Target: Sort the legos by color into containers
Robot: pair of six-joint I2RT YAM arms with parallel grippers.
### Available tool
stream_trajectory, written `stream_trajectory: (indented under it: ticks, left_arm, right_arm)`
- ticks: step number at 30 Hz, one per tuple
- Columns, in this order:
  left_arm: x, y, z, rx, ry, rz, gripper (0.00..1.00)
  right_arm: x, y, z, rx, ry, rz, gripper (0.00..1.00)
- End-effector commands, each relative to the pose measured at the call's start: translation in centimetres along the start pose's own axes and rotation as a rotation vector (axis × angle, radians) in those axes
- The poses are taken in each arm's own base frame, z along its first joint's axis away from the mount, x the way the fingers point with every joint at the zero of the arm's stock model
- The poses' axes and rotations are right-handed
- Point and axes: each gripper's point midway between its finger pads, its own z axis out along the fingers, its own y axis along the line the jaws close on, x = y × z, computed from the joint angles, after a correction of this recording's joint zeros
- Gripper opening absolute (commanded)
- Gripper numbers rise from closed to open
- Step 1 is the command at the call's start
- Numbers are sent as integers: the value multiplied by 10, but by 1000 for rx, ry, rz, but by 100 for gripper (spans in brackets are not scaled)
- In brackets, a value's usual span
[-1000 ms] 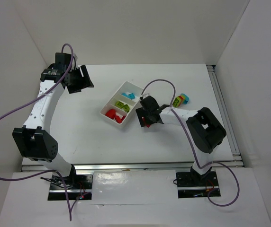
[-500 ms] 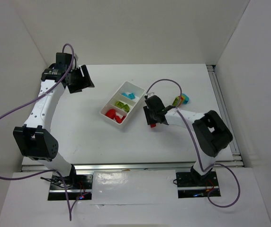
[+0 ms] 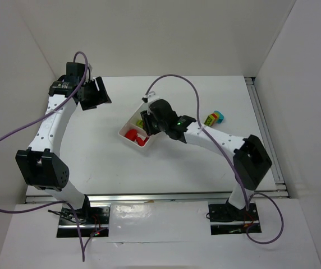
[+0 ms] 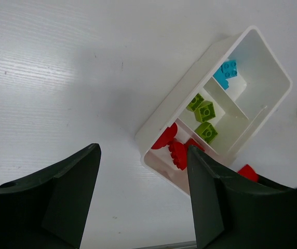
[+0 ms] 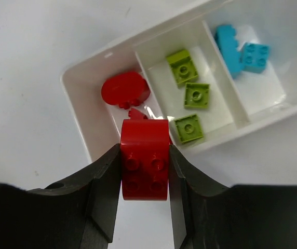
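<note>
Hovering at the red end of the tray (image 5: 75, 104) — right claw (image 5: 144, 151) clamps a red brick (image 5: 144, 166); left claw (image 4: 140, 202) stands open.

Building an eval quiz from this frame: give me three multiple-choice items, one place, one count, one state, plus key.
1. The red brick in the right end effector hangs over which part of the tray? A red end B cyan end C outside it
2. Green bricks in the middle compartment? A one B three C five
3. Left end effector? A shut on cyan brick B gripping tray wall C open, empty
Key: 1A, red pieces lie right beyond it; 2B, three show in the wrist view; 3C, fingers apart, nothing between.
</note>
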Motion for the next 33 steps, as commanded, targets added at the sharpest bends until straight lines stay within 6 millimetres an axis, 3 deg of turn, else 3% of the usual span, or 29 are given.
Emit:
stream_trajectory:
  ticks: [1, 5, 7, 9, 10, 14, 18, 22, 23, 25, 26, 27, 29, 33]
  left_arm:
    - [-13, -4, -12, 4, -64, 9, 77]
    - [-11, -3, -14, 4, -64, 9, 78]
    - [-11, -3, -14, 4, -64, 9, 78]
    - [-11, -5, -14, 12, -60, 9, 78]
    - [-8, -3, -12, 9, -52, 8, 78]
    - [-6, -6, -13, 27, -44, 9, 78]
    - [-6, -8, -13, 35, -40, 9, 78]
    - [-2, -13, -9, 48, -24, 37, 78]
    - [-3, -17, -11, 57, -29, 45, 78]
    - [3, -32, -9, 81, -16, 83, 78]
    - [5, -39, -4, 89, -5, 94, 78]
    - [7, -46, -2, 101, 1, 118, 78]
    - [17, -74, -1, 166, 28, 162, 78]
    - [40, -136, 2, 350, 73, 326, 82]
  right_arm:
    - [5, 21, 23, -64, 24, -44, 17]
    - [14, 39, 45, -119, 51, -75, 19]
    - [10, 48, 47, -133, 42, -94, 30]
    - [14, 55, 49, -130, 53, -116, 54]
    - [10, 56, 49, -132, 45, -116, 57]
    - [10, 47, 47, -89, 33, -116, 67]
    - [-4, 35, 28, -28, -26, -90, 67]
    - [-14, -21, 2, 183, -83, 21, 63]
    - [-13, -60, -5, 293, -84, 104, 63]
    - [-3, -103, -20, 393, -68, 196, 63]
    - [7, -145, -29, 483, -31, 264, 65]
    - [16, -163, -33, 521, -12, 331, 66]
    - [34, -206, -50, 619, 36, 429, 75]
    - [47, -246, -65, 677, 43, 561, 85]
